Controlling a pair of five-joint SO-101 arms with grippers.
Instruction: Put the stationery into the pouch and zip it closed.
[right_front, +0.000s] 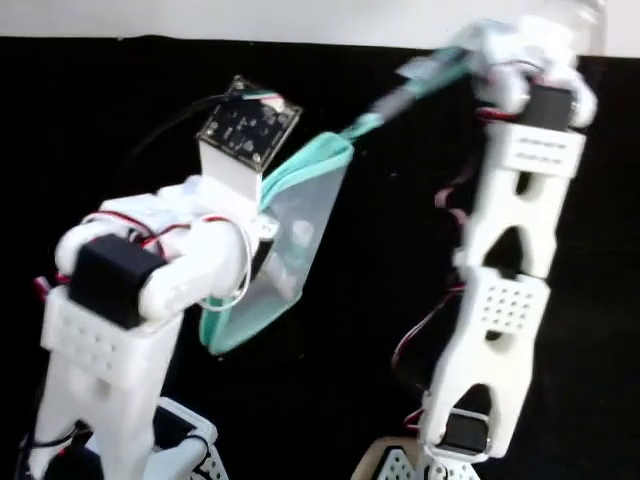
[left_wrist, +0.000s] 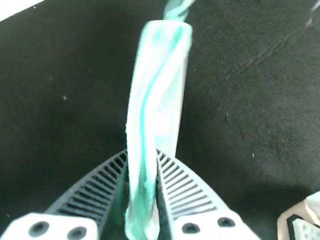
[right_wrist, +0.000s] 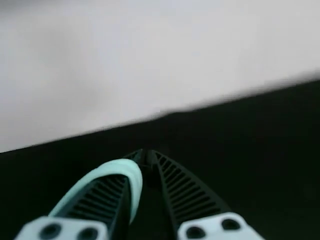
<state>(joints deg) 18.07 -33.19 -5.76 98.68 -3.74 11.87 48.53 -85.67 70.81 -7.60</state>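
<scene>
The pouch, translucent with teal trim, hangs in the air between the two arms, stretched on a slant. A small pale shape shows through its wall; I cannot tell what it is. My left gripper is shut on the pouch's edge, which runs away from the fingers as a narrow teal and white band. My right gripper has the loop of the pouch's teal strap around its left finger. In the high view this gripper is up at the back, pulling the teal strap taut.
A black cloth covers the table. A white wall rises beyond its far edge. The arms' white bases stand at the near edge, and a corner of one base appears in the left wrist view.
</scene>
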